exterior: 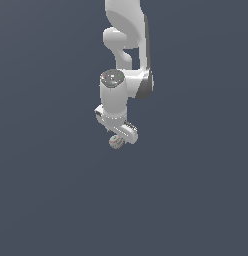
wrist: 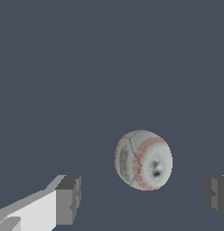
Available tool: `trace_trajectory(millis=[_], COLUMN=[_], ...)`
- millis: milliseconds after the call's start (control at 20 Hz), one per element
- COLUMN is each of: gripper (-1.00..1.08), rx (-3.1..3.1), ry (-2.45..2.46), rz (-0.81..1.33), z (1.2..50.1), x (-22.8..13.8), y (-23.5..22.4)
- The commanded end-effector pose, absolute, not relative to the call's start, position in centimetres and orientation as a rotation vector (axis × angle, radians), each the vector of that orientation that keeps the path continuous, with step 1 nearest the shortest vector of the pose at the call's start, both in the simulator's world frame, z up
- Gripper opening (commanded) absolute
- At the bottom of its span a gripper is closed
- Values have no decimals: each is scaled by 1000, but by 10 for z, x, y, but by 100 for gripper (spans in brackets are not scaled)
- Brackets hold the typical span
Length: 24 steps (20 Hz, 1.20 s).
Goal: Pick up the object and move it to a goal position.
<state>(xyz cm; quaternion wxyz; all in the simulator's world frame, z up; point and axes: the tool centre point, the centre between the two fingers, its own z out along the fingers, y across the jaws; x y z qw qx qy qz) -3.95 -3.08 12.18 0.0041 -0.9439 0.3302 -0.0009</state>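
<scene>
White Panda gripper [exterior: 119, 137] hangs directly over the small off-white ball with red seam lines [exterior: 115, 142], grey fingers [wrist: 68, 198] spread wide and clear of it on both sides, so grasp, lift and transfer to goal all remain undone.

We see flat, even, dim simulator light on a slate-blue ground, without glare. The white arm [exterior: 123, 50] is softly shaded. Both renders look coarse, and the ball [wrist: 143, 159] is pixelated.
</scene>
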Motion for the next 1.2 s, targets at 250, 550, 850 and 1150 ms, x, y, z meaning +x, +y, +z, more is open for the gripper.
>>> trace_trajectory(millis=[250,550,850,1150], gripper=[100,100,100,100], rx=[-2860,-2813,-2803,-2802], ry=[1290,1397,1418,1420], rz=[0,0,0,0], z=[106,99,98,86], x=[-52,-57,-58,-59], y=[-36,-39,-39,-40])
